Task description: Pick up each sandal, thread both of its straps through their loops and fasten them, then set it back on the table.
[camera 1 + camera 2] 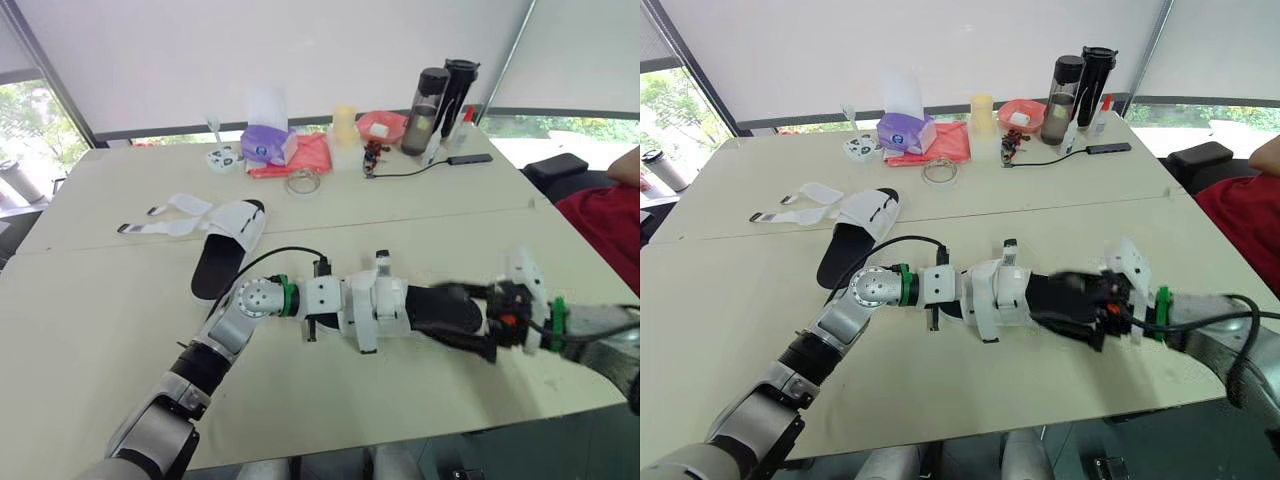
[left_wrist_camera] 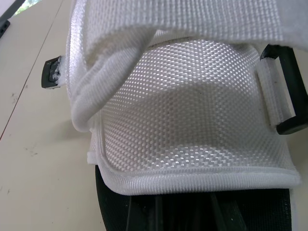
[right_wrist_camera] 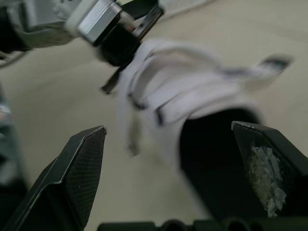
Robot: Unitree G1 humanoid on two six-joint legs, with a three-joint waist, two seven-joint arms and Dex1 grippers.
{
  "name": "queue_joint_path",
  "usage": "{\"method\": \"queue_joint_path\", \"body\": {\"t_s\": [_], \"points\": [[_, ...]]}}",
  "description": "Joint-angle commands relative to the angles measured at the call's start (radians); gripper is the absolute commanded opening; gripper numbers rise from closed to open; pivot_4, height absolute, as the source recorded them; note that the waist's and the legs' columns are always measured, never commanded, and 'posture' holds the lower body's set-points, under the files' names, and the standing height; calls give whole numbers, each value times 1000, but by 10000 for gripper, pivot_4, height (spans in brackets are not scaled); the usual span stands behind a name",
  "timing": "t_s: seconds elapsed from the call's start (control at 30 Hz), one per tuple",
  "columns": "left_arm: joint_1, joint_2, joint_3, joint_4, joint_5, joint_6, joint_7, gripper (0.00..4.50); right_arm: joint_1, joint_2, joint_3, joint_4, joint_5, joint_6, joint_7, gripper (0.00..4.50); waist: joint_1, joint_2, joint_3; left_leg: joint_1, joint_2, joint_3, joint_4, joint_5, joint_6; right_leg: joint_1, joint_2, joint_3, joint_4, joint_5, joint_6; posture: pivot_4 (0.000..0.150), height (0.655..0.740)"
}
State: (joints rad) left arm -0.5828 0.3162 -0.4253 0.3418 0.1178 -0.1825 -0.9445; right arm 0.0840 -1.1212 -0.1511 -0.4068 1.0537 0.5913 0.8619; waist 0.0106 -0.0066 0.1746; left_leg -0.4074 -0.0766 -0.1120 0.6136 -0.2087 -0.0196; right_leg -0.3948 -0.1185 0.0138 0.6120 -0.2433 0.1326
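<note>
Sandal (image 1: 378,300) at left gripper (image 1: 335,300), grip unclear; right gripper (image 3: 168,127) jaws wide. Floppy strap (image 3: 250,70) may dodge the pinch.

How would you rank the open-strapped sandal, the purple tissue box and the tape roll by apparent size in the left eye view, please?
1. open-strapped sandal
2. purple tissue box
3. tape roll
The sandal lies nearer the camera, which flatters it.

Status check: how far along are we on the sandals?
Nothing looks finished. The far sandal lies on the table with its straps splayed open, untouched. The near sandal is in work at the left hand, with the right hand open at its other end; one strap end pokes out loose. Fastening and setting down remain for both.
</note>
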Motion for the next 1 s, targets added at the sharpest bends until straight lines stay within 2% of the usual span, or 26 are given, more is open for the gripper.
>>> {"method": "queue_joint_path", "body": {"t_s": [0.03,0.17,0.27,0.6,1.0], "points": [[44,18,-42,48,22,34,-47,0,12,0,-62,-86,82,88,19,44596,1,0,0,0,0,0,0,0,0,0,0,0,0,0,0,1500,7400],[50,41,-25,24,2,46,-73,0,2,92,27,-117,-19,88,-33,44596,1,-3,0,-1,0,0,0,-1,0,0,0,-1,-2,-2,3,1500,7400],[65,65,-11,-3,-18,55,-97,0,-13,154,47,-121,-36,106,-54,44596,-1,-3,0,-2,1,0,-1,-2,-1,-3,0,-1,-1,0,1,1500,7400],[116,113,15,-81,-81,98,-138,0,-28,260,135,-120,-143,131,-60,44596,3,-4,-1,-2,1,0,0,-3,0,-2,1,-1,-1,-1,1,1500,7400],[105,92,3,-62,-72,99,-127,0,-104,384,211,-62,-247,142,-67,44596,3,-4,-1,-2,0,0,0,-3,0,-2,1,-1,-1,-1,1,1500,7400]]}}
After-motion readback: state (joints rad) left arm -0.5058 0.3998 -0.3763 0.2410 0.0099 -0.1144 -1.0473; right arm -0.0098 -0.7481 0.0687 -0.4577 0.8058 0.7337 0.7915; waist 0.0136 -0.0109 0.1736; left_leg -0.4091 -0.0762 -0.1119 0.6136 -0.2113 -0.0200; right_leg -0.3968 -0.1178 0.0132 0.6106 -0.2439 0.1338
